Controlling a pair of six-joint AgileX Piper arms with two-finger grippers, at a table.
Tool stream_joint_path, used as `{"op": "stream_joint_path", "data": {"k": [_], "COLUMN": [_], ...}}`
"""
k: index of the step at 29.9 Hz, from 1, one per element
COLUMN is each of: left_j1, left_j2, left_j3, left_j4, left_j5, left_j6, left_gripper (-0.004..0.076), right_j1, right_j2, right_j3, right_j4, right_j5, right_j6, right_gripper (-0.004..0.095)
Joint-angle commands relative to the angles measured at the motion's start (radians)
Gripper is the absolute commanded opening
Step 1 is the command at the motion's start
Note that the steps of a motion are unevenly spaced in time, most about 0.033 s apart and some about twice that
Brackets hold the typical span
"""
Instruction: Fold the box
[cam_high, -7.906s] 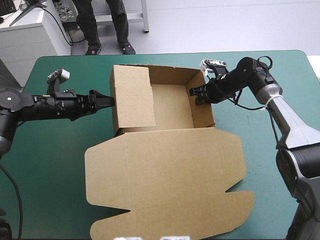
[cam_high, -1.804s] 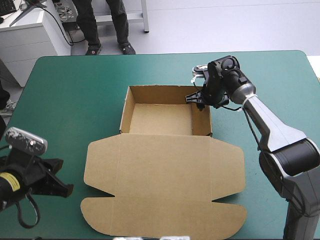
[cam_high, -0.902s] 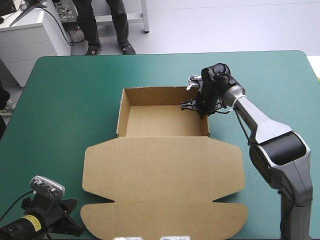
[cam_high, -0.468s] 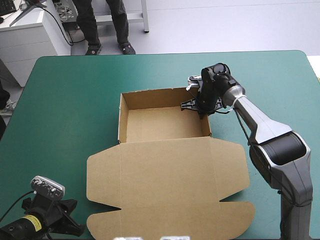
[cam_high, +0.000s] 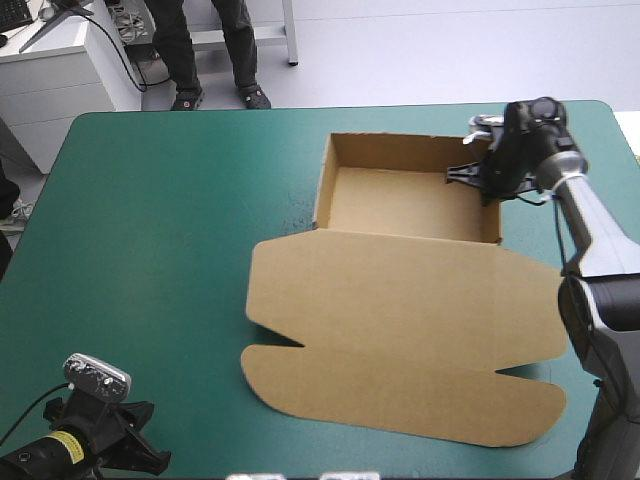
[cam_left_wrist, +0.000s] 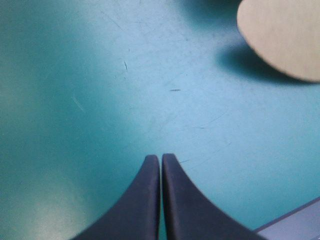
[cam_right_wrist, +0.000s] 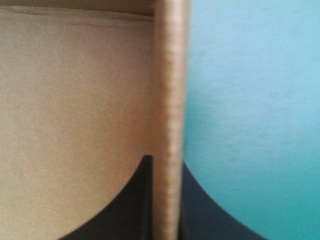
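The brown box (cam_high: 400, 205) stands as an open tray toward the far right of the teal-green table. Its lid (cam_high: 400, 335) lies flat toward the front, with rounded flaps. My right gripper (cam_high: 487, 183) is shut on the tray's right wall. In the right wrist view that wall's edge (cam_right_wrist: 170, 100) runs up between the black fingers (cam_right_wrist: 195, 200), with the tray's inside on one side and cover on the other. My left gripper (cam_left_wrist: 161, 160) is shut on nothing, low over bare cover at the front left corner (cam_high: 145, 460). A rounded lid flap (cam_left_wrist: 285, 35) lies ahead of it.
A wide stretch of teal-green cover (cam_high: 170, 230) lies left of the box. The table's front edge (cam_left_wrist: 295, 225) shows close beside the left gripper. The tray's right wall is well short of the table's right edge (cam_high: 625, 150).
The box has slid to the right across the table and turned slightly, drawn by the right gripper holding its wall. The left arm has moved to the front left corner.
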Motion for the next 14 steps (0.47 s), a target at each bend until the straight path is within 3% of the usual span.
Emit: {"op": "stream_joint_path", "data": {"k": [1, 8, 14], "left_j1": [-0.005, -0.005, -0.005], "left_j2": [0.010, 0.010, 0.010], "left_j3": [-0.023, -0.023, -0.023], "left_j4": [-0.006, -0.006, -0.006], "left_j5": [-0.043, -0.043, -0.043], "left_j6": [-0.003, -0.003, -0.003], "left_gripper": [-0.0008, -0.0008, -0.0008], "right_j1": [-0.149, -0.441, -0.556], "right_j2": [-0.089, -0.089, -0.089], "right_j3": [-0.023, -0.023, -0.023], "right_j4": [0.000, -0.006, -0.065], "right_j5": [0.022, 0.022, 0.022], "right_j6": [-0.077, -0.110, -0.115], "right_gripper": [-0.0013, -0.0013, -0.0013]}}
